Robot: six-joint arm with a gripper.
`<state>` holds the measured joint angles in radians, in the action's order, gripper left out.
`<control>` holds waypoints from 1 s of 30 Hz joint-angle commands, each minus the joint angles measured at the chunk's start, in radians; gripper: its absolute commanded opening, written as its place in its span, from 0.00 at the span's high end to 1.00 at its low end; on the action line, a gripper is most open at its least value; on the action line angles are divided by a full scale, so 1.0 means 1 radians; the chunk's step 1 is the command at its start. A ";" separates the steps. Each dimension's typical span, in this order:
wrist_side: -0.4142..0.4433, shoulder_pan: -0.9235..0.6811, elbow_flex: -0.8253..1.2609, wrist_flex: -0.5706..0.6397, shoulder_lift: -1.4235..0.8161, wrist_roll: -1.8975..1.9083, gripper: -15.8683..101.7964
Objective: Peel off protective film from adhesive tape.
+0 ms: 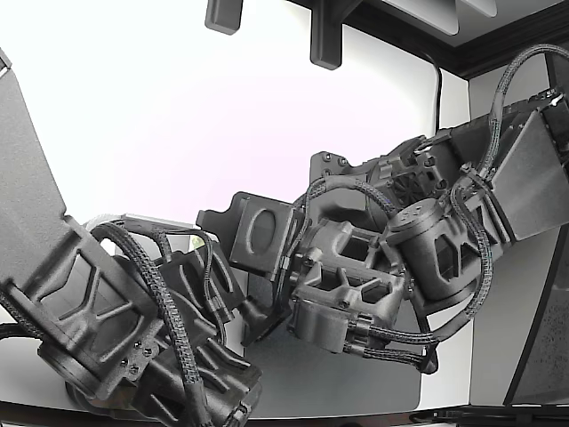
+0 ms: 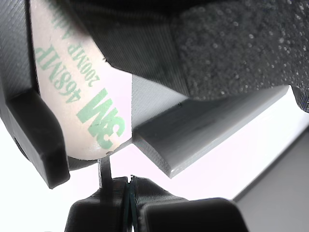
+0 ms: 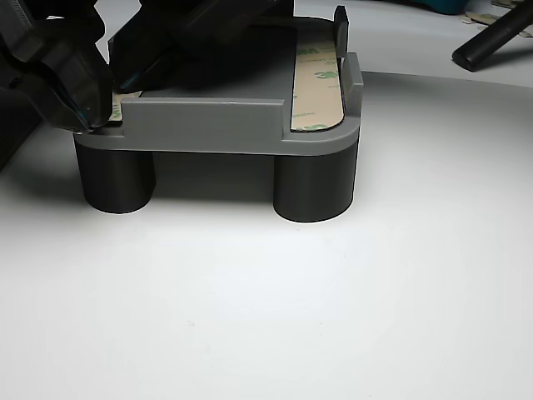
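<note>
The protective film (image 2: pixel 82 96) is a cream liner printed with green 3M lettering, lying on a grey holder (image 2: pixel 203 130). In the wrist view my gripper (image 2: pixel 129 186) has its black fingers pressed together at the film's rounded end, teal pads meeting. A thin tab (image 2: pixel 103 169) runs from the film's edge down into them. The other view shows the grey holder (image 3: pixel 208 125) on black round legs, with my gripper (image 3: pixel 87 117) at its corner over a strip of film (image 3: pixel 121 104). A second film-covered tape strip (image 3: pixel 318 83) lies along the opposite side.
Two black arms (image 1: pixel 356 267) crowd together over a grey mat (image 1: pixel 356 382) in the exterior view, hiding the holder. A black rod (image 3: pixel 491 37) lies at the back of the white table (image 3: pixel 333 292).
</note>
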<state>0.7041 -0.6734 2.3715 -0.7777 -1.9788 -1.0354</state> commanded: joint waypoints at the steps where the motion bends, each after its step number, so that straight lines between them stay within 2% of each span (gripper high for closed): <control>1: 0.008 0.006 -0.015 0.014 -0.023 -0.003 0.95; 30: 0.021 0.006 0.011 0.055 -0.040 -0.018 0.95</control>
<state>0.7164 -0.6734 2.4022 -0.7332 -1.9911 -1.0508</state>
